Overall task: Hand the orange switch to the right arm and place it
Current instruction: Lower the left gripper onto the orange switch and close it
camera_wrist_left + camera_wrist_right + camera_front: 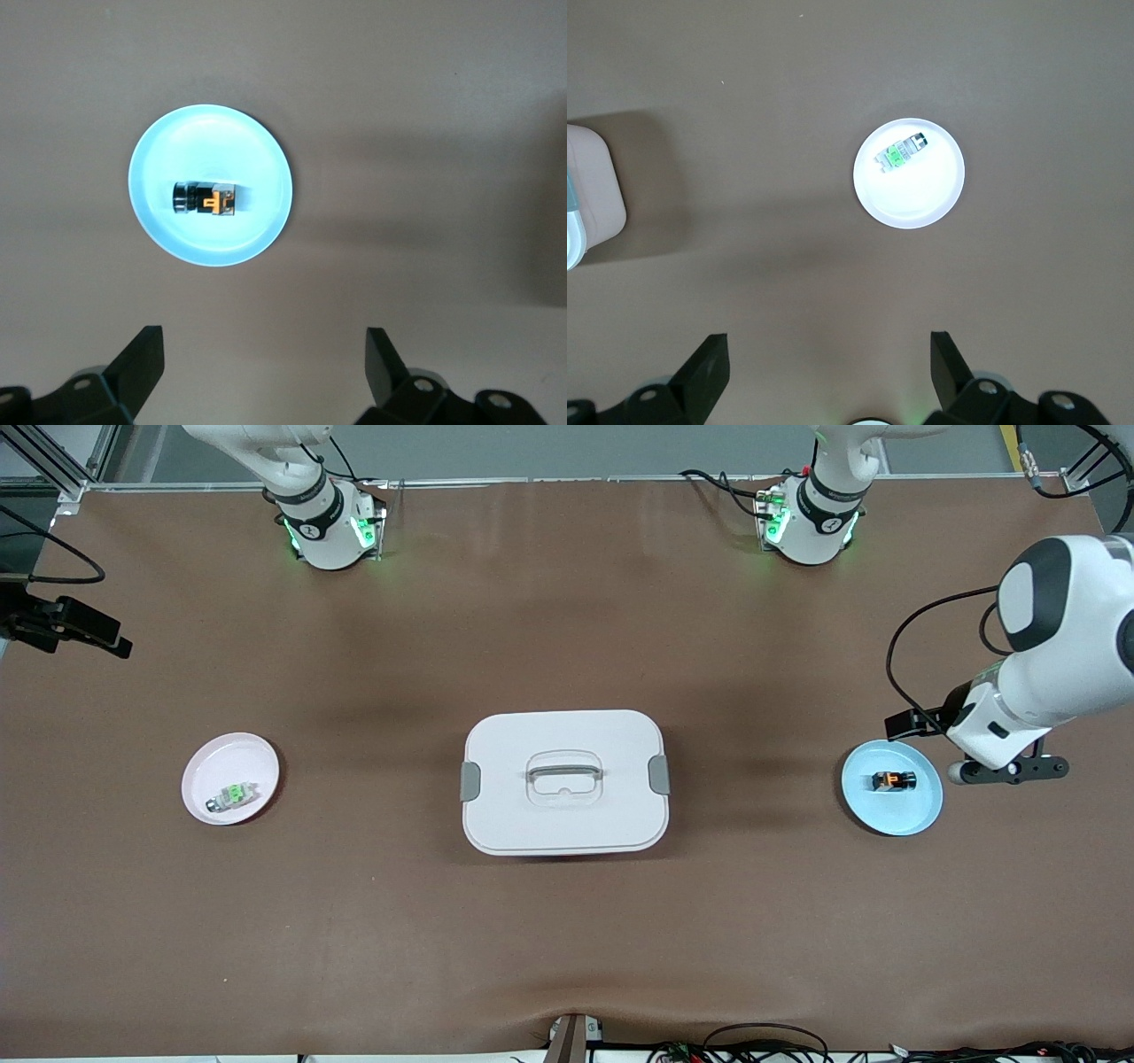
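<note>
The orange switch [893,780] is a tiny black block with an orange part, lying on its side on a light blue plate [912,815] toward the left arm's end of the table. It also shows in the left wrist view [205,199] on that plate [257,150]. My left gripper [1010,769] hangs in the air just beside the blue plate, open and empty [264,354]. My right gripper [830,354] is open and empty, high above the table; it shows at the left edge of the front view.
A white lidded box [564,781] with grey latches and a handle stands mid-table. A pink plate [250,755] with a pale switch with a green part [232,794] lies toward the right arm's end. The black thing at that edge in the front view is my right gripper.
</note>
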Robot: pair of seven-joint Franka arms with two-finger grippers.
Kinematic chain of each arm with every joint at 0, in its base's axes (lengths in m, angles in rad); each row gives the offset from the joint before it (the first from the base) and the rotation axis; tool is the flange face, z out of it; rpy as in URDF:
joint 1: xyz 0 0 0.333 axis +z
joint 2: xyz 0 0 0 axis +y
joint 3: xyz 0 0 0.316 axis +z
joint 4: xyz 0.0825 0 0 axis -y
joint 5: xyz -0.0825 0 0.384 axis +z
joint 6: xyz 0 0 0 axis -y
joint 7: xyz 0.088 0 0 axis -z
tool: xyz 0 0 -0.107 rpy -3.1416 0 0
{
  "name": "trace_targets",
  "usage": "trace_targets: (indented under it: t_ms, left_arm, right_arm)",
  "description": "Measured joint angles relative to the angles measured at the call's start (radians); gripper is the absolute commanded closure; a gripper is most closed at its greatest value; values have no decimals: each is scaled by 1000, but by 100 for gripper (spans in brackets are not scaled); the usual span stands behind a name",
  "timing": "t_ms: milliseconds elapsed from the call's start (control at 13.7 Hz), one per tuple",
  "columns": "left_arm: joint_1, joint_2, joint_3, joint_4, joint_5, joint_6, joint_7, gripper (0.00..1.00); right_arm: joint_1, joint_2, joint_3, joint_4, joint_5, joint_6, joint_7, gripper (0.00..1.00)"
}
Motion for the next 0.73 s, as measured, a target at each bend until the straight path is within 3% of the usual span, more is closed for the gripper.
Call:
trace_targets:
  t_ms: [728]
  left_arm:
    - [-12, 78, 0, -146, 2, 258, 66, 0]
  right_arm:
    - [0, 0, 0, 0, 0, 0, 0, 0]
